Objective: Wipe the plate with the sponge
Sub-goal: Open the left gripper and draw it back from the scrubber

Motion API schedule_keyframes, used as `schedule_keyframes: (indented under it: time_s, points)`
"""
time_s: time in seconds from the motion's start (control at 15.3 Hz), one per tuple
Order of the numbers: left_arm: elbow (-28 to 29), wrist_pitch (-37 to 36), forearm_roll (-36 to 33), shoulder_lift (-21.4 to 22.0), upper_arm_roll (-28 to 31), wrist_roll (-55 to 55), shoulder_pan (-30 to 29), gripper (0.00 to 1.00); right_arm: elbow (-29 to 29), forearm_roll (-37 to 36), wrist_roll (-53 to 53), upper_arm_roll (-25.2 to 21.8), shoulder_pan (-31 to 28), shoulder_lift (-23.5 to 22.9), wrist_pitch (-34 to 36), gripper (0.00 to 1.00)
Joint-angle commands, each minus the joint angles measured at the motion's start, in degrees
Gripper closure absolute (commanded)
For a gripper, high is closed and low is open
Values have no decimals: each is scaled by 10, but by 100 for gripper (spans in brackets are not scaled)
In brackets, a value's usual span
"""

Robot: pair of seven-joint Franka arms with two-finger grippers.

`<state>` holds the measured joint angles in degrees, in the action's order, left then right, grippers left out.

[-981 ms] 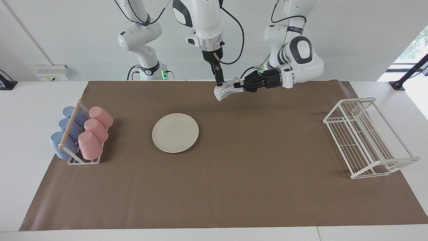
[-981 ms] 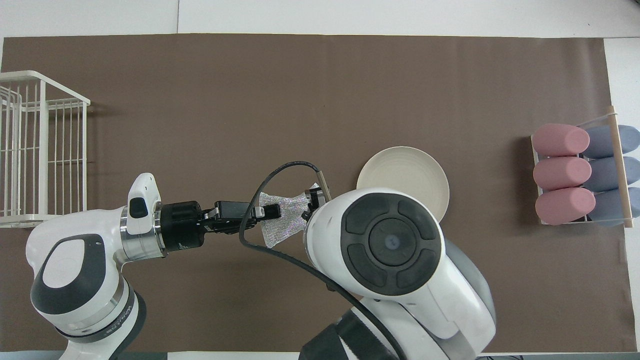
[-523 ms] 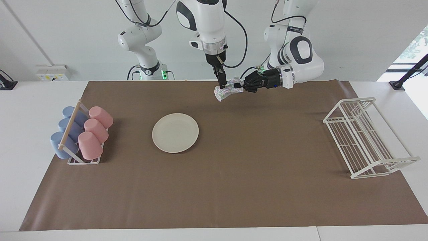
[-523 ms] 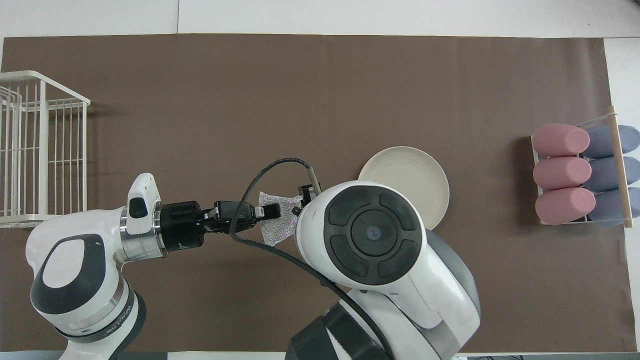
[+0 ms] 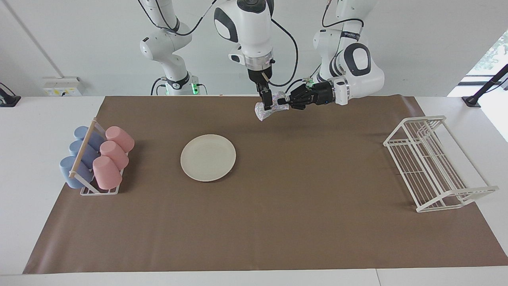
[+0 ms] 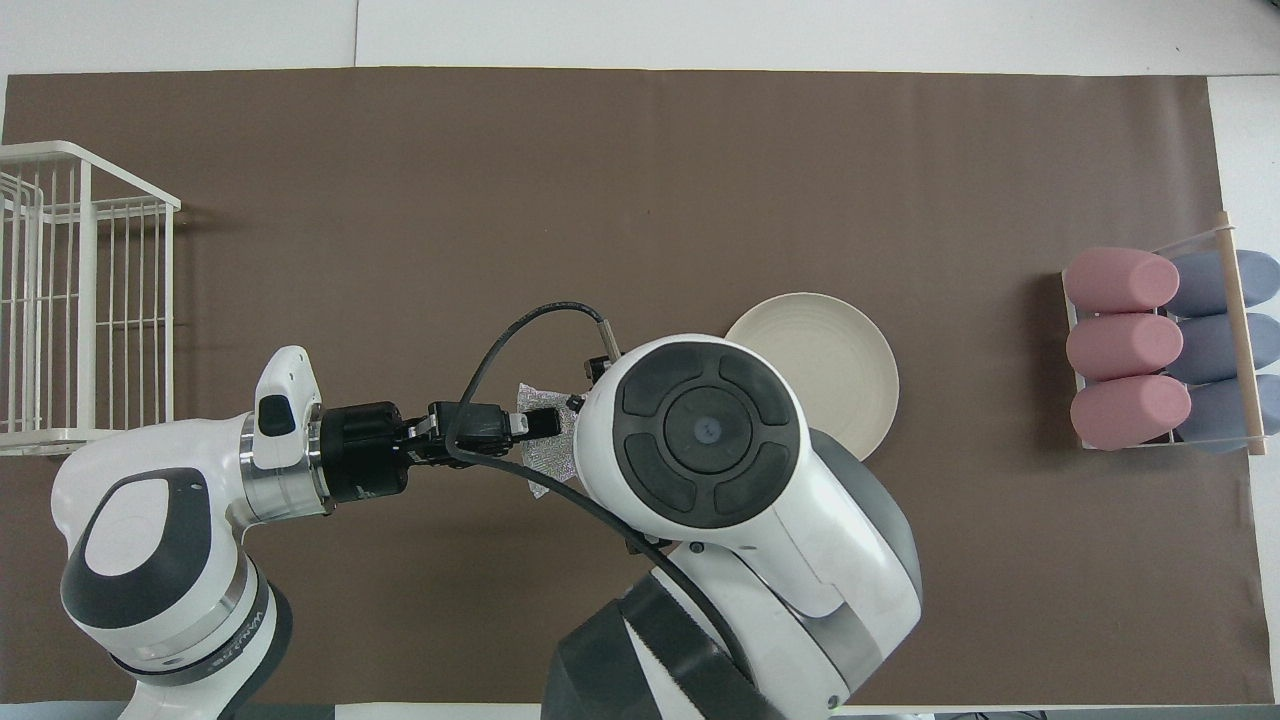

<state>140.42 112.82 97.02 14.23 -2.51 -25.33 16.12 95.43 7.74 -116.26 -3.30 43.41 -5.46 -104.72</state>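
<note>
Cup rack, wire rack, brown mat.

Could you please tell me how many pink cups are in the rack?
3, lying in a row in the cup rack at the right arm's end, beside the blue cups.

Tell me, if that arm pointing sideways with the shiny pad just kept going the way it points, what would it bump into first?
Probably the right gripper, which hangs open right at the sponge that the left gripper holds out sideways. They look level in the facing view, though depth is hard to judge.
</note>
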Motion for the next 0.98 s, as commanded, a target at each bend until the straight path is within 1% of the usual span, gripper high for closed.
schedule_keyframes:
  time_s: [0.0,0.13,0.46,0.52,0.65,0.78,0.85,0.92]
  points:
    - [13,8,14,12,8,-8,13,100,-10,1,-26,0,3,-14,-23,0]
    - [13,9,14,12,8,-8,14,100,-11,0,-35,0,3,-17,-34,0]
    - [14,10,14,12,8,-7,14,100,-9,3,-35,1,3,-17,-32,0]
    - [14,9,14,12,8,-7,13,100,-9,2,-35,1,4,-17,-32,8]
    - [17,9,14,12,8,-6,13,100,-10,3,-35,1,9,-17,-36,41]
    - [17,9,14,12,8,-6,13,100,-9,3,-35,1,8,-17,-39,51]
    - [17,9,13,12,8,-6,14,100,-9,4,-36,1,8,-17,-39,52]
    - [17,9,14,12,8,-6,14,100,-9,5,-36,1,8,-17,-40,68]
